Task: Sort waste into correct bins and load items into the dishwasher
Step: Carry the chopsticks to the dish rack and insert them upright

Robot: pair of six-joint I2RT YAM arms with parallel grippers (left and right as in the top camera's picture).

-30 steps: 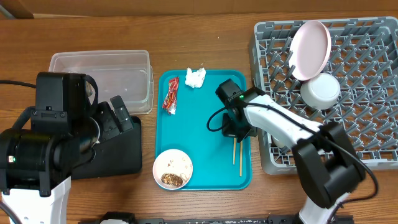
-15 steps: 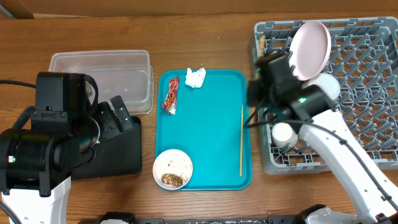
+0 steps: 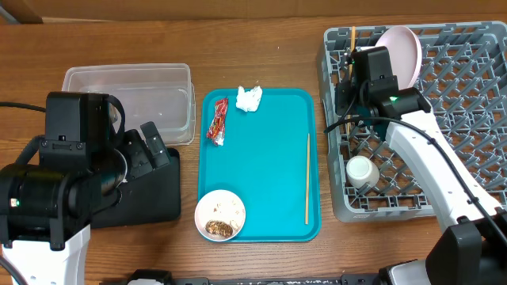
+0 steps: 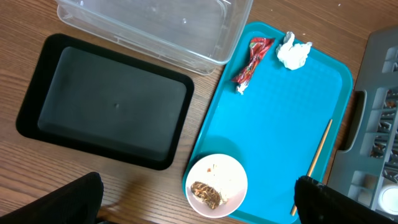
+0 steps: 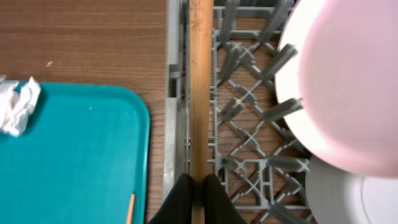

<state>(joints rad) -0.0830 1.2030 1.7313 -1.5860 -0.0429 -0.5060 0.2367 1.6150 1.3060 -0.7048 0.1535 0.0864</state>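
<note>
The right arm reaches across the grey dish rack (image 3: 475, 119) to its far left corner, the right gripper (image 5: 198, 186) closed to a narrow pinch around the middle of a chopstick (image 5: 200, 93) that runs forward from the fingertips, just inside the rack's left wall. The left arm hangs back over the counter (image 3: 261, 47), its left gripper (image 3: 147, 150) spread wide above the black tray (image 4: 112, 106), beside the clear tub (image 4: 155, 25). In the rack – a pink plate (image 3: 400, 51) on edge and a white cup (image 3: 360, 172). The teal tray (image 3: 269, 150) carries a red wrapper (image 3: 218, 121), a tissue (image 3: 249, 97), a bowl (image 3: 220, 214) of food scraps and a second chopstick (image 3: 307, 178) – well apart from the right gripper.
</note>
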